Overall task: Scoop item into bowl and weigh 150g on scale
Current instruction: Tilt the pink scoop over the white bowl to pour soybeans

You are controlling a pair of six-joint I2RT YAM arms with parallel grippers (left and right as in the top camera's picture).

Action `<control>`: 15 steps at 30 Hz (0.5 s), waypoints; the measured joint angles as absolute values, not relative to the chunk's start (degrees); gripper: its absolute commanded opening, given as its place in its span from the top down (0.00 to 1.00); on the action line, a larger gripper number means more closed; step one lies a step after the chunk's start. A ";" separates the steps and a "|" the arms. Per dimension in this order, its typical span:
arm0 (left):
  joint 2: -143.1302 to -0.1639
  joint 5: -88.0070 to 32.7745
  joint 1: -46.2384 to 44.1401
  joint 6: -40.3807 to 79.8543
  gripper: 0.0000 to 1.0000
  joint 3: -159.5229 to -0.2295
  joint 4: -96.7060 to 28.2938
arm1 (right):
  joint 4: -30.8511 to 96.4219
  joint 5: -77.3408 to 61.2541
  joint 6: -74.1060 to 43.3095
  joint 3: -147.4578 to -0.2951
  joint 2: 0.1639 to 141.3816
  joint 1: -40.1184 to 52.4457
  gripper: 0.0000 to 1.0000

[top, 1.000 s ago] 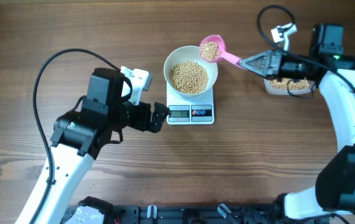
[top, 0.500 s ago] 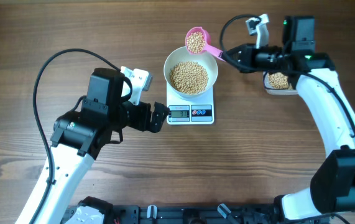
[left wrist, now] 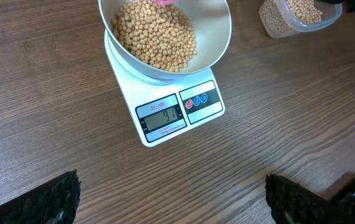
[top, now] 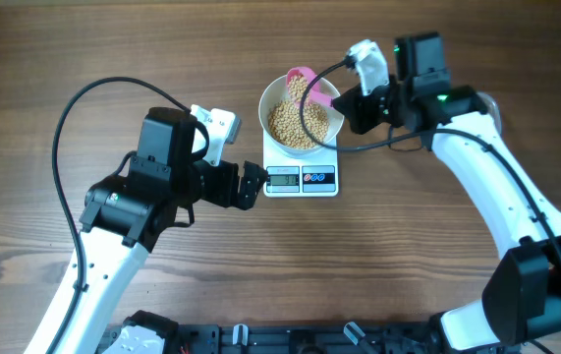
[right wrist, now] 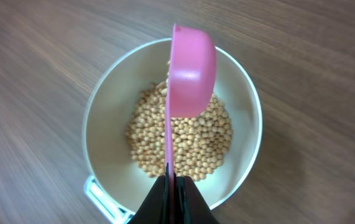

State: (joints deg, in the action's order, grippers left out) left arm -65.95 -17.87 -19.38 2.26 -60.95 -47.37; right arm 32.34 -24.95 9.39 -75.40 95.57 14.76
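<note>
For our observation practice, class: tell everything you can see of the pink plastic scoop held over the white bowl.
The pink plastic scoop has a smooth, glossy round cup and a thin flat handle. It is tipped on its side above the round white bowl, small tan beans at its mouth in the overhead view. The right gripper holds the handle's end, jaws shut.

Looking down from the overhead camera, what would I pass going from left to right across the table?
Left claw → white bowl of beans on the scale → right claw, gripping the pink scoop tipped over the bowl.
</note>
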 measured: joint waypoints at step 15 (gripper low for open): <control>-65.95 -17.85 -19.38 2.26 0.00 -60.95 -47.37 | 33.15 -6.61 19.33 -75.40 93.62 23.09 0.96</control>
State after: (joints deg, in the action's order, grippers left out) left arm -65.95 -17.85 -19.38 2.26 -60.95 -47.37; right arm 33.15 -6.61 19.33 -75.40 93.62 23.09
